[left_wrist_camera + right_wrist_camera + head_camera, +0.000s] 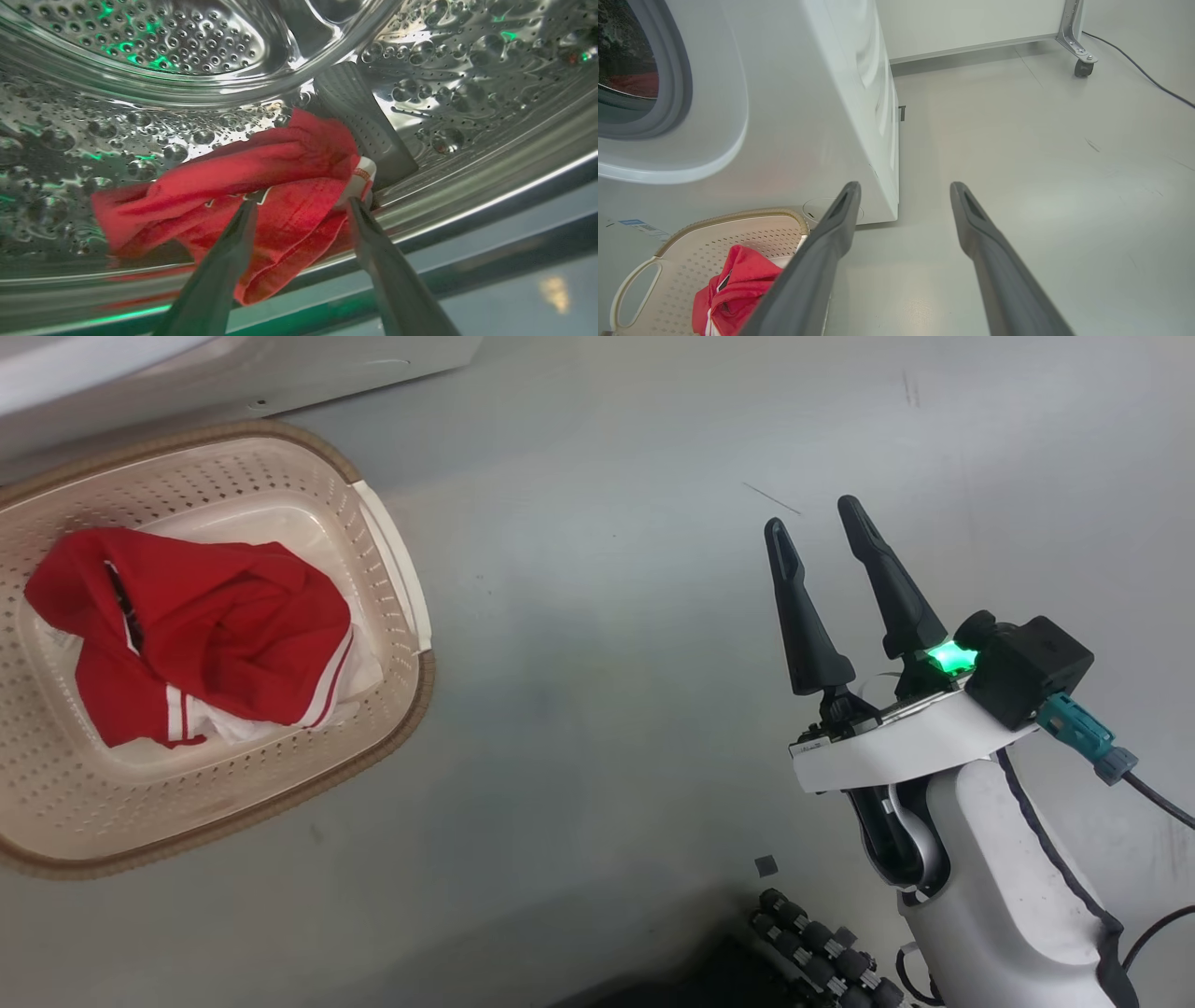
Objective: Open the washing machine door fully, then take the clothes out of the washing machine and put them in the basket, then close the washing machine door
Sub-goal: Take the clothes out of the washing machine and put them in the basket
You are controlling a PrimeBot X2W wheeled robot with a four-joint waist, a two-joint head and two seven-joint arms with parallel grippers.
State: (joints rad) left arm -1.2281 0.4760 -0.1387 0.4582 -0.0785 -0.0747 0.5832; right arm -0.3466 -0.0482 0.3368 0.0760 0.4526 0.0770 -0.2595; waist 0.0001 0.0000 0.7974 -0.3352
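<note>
Our left gripper [302, 203] is spread inside the perforated steel drum [140, 46] at a crumpled bright red garment [224, 186]; our right gripper [811, 515], spread and empty, hangs near the cream perforated plastic basket [425, 691] holding another red garment [215, 616]

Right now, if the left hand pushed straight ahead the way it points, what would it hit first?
The red clothes in the washing machine; the left hand, open, points right at them, seemingly close.

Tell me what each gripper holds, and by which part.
Nothing is held. The left gripper is open in the drum, right at the red garment, not closed on it. The right gripper is open, empty, over the floor.
</note>
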